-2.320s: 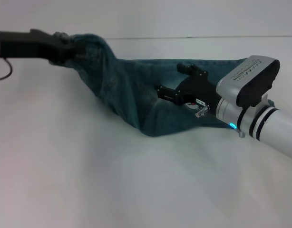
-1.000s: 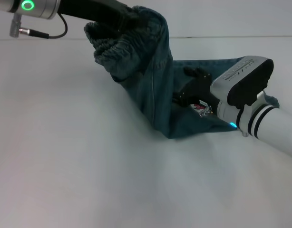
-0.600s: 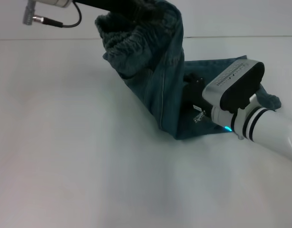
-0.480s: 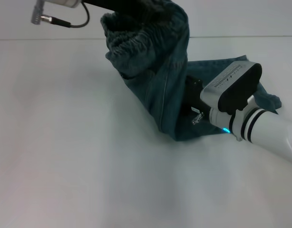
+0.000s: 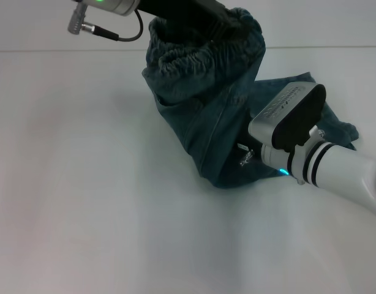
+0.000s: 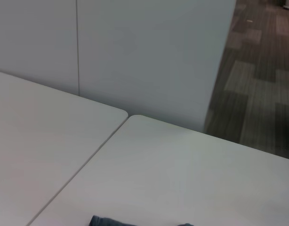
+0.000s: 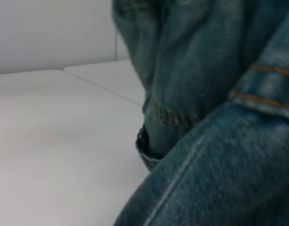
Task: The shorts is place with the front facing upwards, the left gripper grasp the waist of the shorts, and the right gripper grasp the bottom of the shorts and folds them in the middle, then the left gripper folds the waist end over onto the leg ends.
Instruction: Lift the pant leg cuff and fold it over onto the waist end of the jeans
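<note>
Head view shows the shorts (image 5: 218, 116) partly lifted off the white table (image 5: 84, 202). The left gripper (image 5: 197, 15) comes in from the top edge, its green-lit wrist cut off by the frame, and its black claw is closed on the waist (image 5: 200, 58), holding that puckered band in the air. The fingertips are buried in the gathered denim, so how much cloth lies between them cannot be made out. From the waist the cloth hangs down and slants toward the table, where the lower fold rests near the right arm.

The right gripper (image 5: 246, 153) sits low at the fold, but its claw is hidden behind the hanging denim and its own grey and black wrist housing; only a small metal part and the blue light show. Whether its fingers are spread or closed, or have hold of anything, cannot be told. The leg ends (image 5: 341, 128) lie flat on the table behind that wrist, mostly covered by it; just a strip of denim shows past the housing, and no badge can be seen.

Left wrist view looks away across the table (image 6: 158, 174) to a pale wall panel (image 6: 149, 56) and a dark floor (image 6: 267, 70); only a thin sliver of the shorts (image 6: 111, 221) shows at its lower edge, and none of the claw.

Right wrist view is just over half filled by denim (image 7: 220, 117) at close range, with orange stitching and a rolled edge visible, the table (image 7: 55, 141) beyond; no fingers appear in it.
</note>
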`<state>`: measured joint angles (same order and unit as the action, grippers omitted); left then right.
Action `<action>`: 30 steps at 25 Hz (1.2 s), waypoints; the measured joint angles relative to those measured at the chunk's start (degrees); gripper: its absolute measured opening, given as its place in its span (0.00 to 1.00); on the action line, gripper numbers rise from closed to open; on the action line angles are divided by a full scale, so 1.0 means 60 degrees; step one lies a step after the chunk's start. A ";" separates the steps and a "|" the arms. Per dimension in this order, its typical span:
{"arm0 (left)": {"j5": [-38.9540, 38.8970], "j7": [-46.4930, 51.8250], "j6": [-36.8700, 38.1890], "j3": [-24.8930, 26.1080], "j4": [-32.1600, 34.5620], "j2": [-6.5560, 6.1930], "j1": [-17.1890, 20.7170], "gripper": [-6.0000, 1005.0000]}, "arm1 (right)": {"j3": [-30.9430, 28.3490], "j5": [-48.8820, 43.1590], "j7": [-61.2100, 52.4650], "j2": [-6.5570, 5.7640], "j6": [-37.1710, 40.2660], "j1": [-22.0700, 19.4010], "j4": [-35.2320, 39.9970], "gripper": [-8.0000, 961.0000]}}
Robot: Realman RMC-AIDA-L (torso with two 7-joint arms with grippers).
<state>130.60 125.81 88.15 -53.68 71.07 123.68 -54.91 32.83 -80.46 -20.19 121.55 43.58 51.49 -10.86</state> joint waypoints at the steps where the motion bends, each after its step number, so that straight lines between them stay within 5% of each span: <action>1: 0.0001 0.0001 -0.0008 -0.0020 -0.0016 0.0000 -0.0025 0.05 | -0.0005 -0.0043 0.0000 0.0000 0.0000 0.0029 -0.0023 0.95; 30: 0.0043 0.0012 -0.0995 -0.0829 -0.0448 0.0002 -0.0030 0.05 | -0.1491 -0.1811 0.0018 -0.0090 0.0058 -0.0179 -0.0262 0.95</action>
<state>130.86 125.88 82.18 -58.65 68.39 123.69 -55.09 23.89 -91.33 -20.08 121.01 43.93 50.41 -12.44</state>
